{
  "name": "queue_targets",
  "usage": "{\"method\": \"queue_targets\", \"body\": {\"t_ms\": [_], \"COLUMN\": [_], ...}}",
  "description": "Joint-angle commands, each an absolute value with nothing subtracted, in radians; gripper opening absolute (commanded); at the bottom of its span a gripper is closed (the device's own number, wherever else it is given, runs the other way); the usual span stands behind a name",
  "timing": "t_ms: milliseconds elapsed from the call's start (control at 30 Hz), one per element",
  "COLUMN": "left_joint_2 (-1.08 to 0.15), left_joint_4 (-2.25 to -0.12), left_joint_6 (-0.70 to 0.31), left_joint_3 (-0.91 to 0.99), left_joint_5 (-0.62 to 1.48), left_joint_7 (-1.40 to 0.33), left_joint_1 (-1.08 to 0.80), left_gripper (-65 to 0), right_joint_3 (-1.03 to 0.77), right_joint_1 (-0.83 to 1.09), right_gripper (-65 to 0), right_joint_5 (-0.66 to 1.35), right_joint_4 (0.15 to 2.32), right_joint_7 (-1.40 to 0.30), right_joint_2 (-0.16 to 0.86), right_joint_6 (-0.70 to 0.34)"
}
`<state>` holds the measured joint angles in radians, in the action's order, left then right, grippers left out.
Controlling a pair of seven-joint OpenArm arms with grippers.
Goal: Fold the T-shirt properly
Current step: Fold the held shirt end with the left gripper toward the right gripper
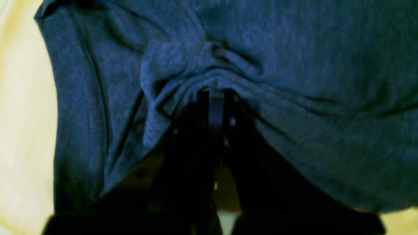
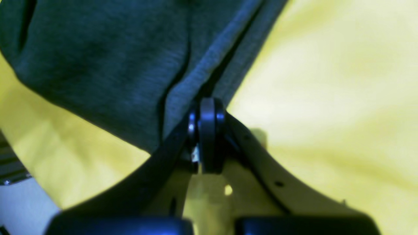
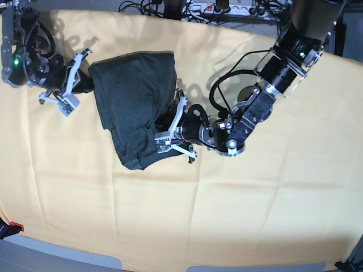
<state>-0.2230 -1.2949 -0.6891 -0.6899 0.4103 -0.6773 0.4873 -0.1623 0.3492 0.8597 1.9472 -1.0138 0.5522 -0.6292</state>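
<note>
The T-shirt (image 3: 133,99) is a dark teal-grey bundle lying folded on the yellow table cover, left of centre in the base view. My left gripper (image 3: 170,123) is at the shirt's right edge. In the left wrist view it (image 1: 215,94) is shut on a bunched fold of the shirt (image 1: 294,65). My right gripper (image 3: 88,79) is at the shirt's upper left edge. In the right wrist view it (image 2: 207,109) is shut, with the seamed edge of the shirt (image 2: 107,58) pinched at its tips.
A yellow cloth (image 3: 255,198) covers the table. A power strip and cables (image 3: 221,8) lie along the back edge. A small red object (image 3: 14,228) sits at the front left corner. The table's grey front edge (image 3: 68,258) shows below.
</note>
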Motion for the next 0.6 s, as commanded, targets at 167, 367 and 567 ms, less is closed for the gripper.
{"method": "queue_targets", "body": {"t_ms": [167, 367, 567], "left_joint_2": [-0.2, -0.22, -0.282], "left_joint_4": [-1.342, -1.397, -1.402], "left_joint_6": [-0.698, -0.698, -0.698], "left_joint_3": [-0.661, -0.556, -0.378], "left_joint_5": [0.553, 0.59, 0.717], "left_joint_7": [-0.825, -1.024, -1.11], "left_joint_1": [0.539, 0.586, 0.585], "left_gripper": [-65.0, -65.0, -65.0], "right_joint_3": [-0.209, -0.211, -0.25], "right_joint_1": [0.393, 0.385, 0.385], "right_gripper": [-65.0, -65.0, -65.0], "right_joint_5": [0.973, 0.928, 0.767], "right_joint_4": [1.974, 1.974, 1.974], "right_joint_7": [-1.016, -1.015, -1.026], "right_joint_2": [0.495, 0.468, 0.468], "right_joint_6": [-0.698, -0.698, -0.662]}}
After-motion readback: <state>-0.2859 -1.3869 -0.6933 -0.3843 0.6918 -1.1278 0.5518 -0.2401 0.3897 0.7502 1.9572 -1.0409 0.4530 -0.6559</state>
